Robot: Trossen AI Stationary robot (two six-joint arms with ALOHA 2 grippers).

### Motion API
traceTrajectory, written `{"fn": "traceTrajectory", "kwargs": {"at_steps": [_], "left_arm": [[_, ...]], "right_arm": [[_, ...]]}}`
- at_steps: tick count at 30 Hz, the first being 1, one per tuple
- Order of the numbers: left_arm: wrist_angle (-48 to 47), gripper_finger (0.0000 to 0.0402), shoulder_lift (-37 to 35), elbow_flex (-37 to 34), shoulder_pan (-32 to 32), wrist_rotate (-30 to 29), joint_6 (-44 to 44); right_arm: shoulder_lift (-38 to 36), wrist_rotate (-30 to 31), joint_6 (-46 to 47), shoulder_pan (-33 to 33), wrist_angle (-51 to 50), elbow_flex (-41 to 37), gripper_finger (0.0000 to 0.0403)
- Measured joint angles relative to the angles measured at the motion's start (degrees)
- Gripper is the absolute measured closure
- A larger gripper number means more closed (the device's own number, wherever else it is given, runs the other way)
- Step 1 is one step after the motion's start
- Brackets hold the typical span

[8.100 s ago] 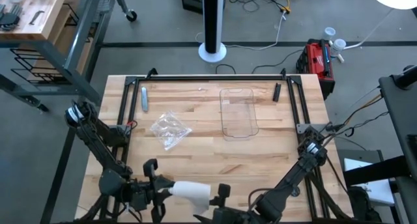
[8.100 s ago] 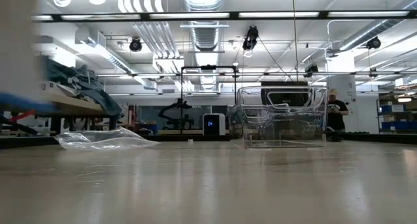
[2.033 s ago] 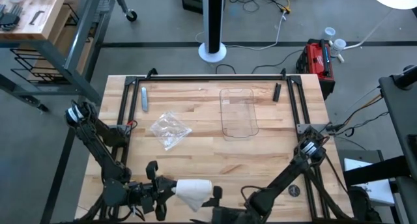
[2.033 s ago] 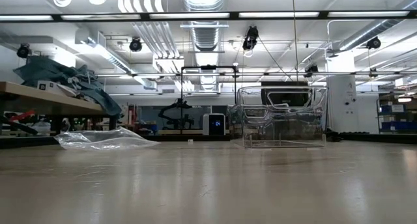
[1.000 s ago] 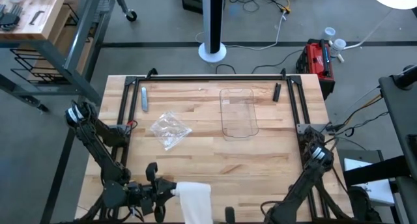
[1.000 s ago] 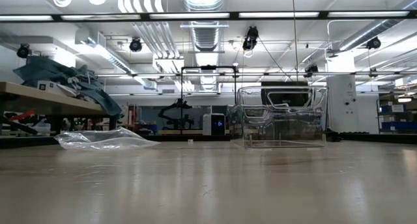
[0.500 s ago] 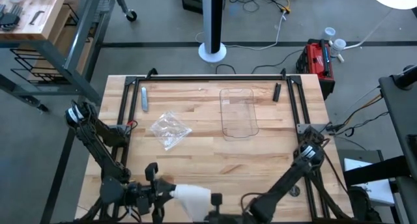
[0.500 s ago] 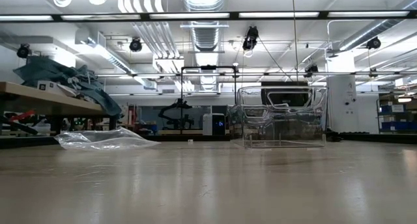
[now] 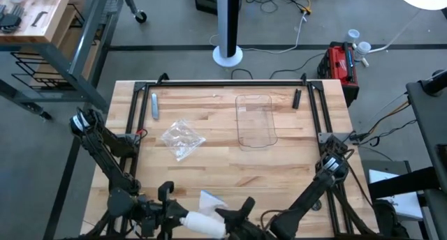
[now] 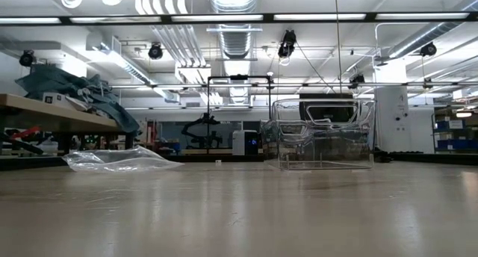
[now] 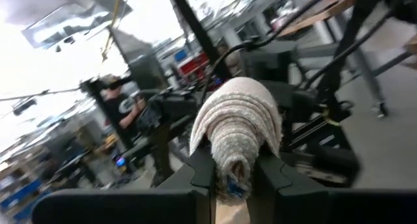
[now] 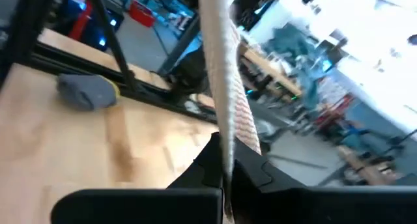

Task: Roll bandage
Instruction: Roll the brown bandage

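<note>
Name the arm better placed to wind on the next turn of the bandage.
Left, probably. Its tool already clamps the rolled bandage, so turning it winds more on. The right tool pinches only the loose strip, better for keeping tension.

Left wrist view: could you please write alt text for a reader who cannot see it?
A partly rolled white-grey bandage is clamped between the two dark fingers of the left pincer, its wound layers facing the camera. Behind it, blurred, are dark metal frames and a person in a dark shirt.
</note>
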Motion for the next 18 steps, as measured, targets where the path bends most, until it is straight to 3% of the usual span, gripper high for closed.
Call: {"fn": "traceTrajectory", "kwargs": {"at_steps": [12,18], "left_arm": [[-5.6,0.0365,0.0,-0.3,0.0,2.3,-1.7],[-4.7,0.0365,0.0,-0.3,0.1,8.9,-1.8]], "right_arm": [[0.1,1.7,-11.3,0.4,0.0,4.9,0.0403],[0.1,3.2,-18.3,0.9,0.0,7.5,0.0403]]}}
